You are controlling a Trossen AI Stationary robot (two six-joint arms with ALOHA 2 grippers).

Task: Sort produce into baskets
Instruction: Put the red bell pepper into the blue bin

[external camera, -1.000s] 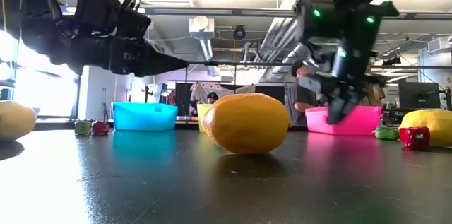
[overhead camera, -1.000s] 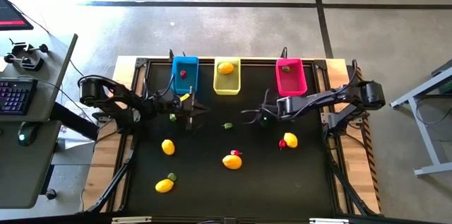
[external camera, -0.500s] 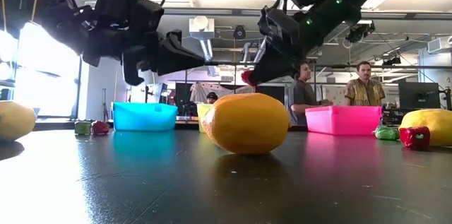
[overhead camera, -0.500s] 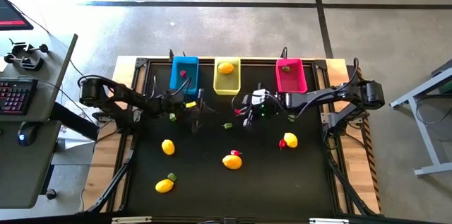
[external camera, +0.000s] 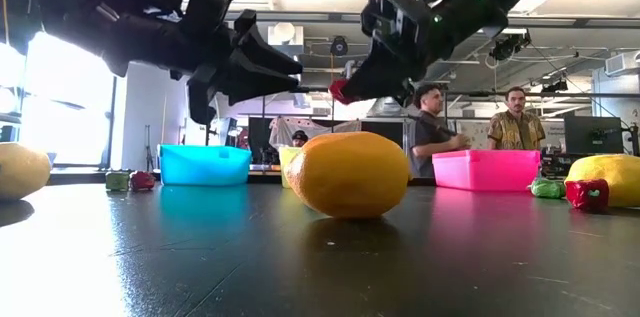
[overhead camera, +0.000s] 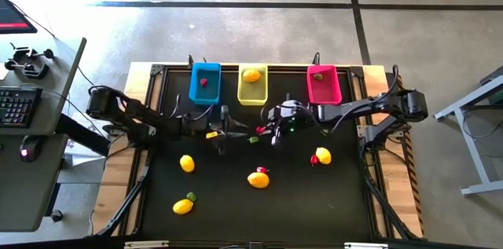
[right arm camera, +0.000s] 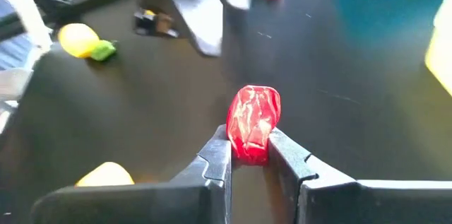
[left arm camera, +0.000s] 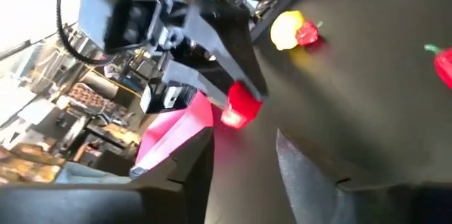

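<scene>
The black table [overhead camera: 236, 202] is spanned from both sides by the two dark arms, whose tips are brought close together above its middle, just in front of the yellow basket [overhead camera: 252, 92]. The blue basket [overhead camera: 205, 84] is set to the left of the yellow one and the pink basket [overhead camera: 323, 86] to its right, all three along the far edge; a red piece is seen in the blue one, a lemon in the yellow one and a green bit in the pink one. The right gripper [right arm camera: 248, 159] is clenched on a red berry piece [right arm camera: 253, 122], which is pinched between the two fingertips so that its lower part is caught between the pads while most of its body stands out beyond them; in the low view the same piece is held well above the table surface. The left gripper [overhead camera: 233, 130] is raised at a like height with its tips directed at the red piece; its fingers are parted and nothing is seen between them. A small green piece [overhead camera: 253, 139] lies on the table under the two tips. Lemons [overhead camera: 186, 163] are scattered over the near half of the table, some with a red or green bit touching them. Two people are seen in the room beyond the pink basket.
</scene>
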